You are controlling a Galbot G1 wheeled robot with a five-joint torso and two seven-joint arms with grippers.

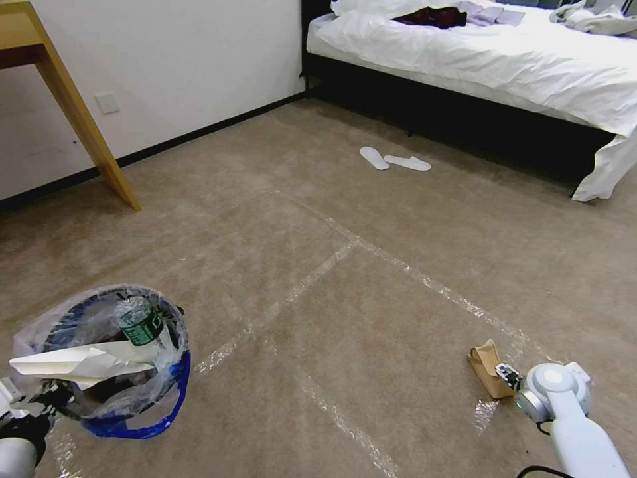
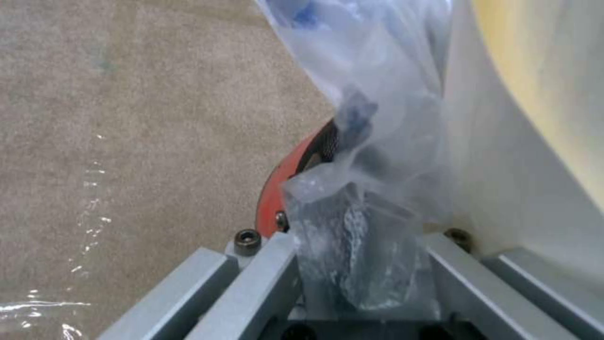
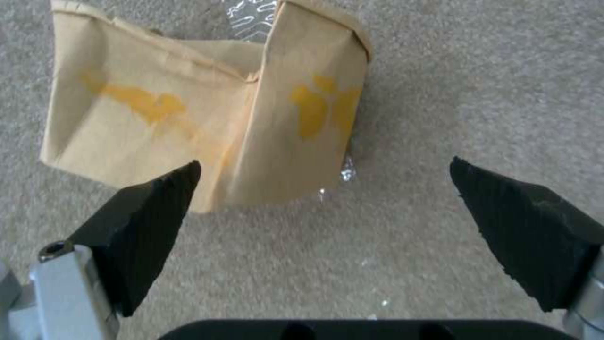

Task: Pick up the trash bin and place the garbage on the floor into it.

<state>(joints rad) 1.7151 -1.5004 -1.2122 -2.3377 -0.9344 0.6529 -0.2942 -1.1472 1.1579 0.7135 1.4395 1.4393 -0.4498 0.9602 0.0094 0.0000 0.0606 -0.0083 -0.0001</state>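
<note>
A hotel-style bedroom seen from the robot's head, looking down over a beige carpet (image 1: 411, 219) crossed by shiny clear tape lines (image 1: 312, 272); the left gripper (image 2: 358, 264), at the lower left of the view, is clamped on the rim of the trash bin (image 1: 99, 358), with crinkled clear liner bunched between its metal fingers and a strip of the bin's red rim (image 2: 283, 189) showing just beyond them; the bin is lined with a clear bag edged in blue (image 1: 142, 418); inside it lie a small clear bottle with a green label (image 1: 139, 322) and crumpled white paper (image 1: 79, 362); at the lower right, the right gripper (image 3: 324, 208) hangs just above the carpet with its black pads (image 3: 145, 231) spread wide and holding nothing; a crumpled brown paper bag (image 3: 195, 113) printed with yellow marks lies on the carpet just beyond its tips, on a tape line; farther off, white slippers (image 1: 395, 159) lie on the carpet beside a bed with white sheets (image 1: 504, 60); a wooden table leg (image 1: 79, 113) slants down near the white wall.
</note>
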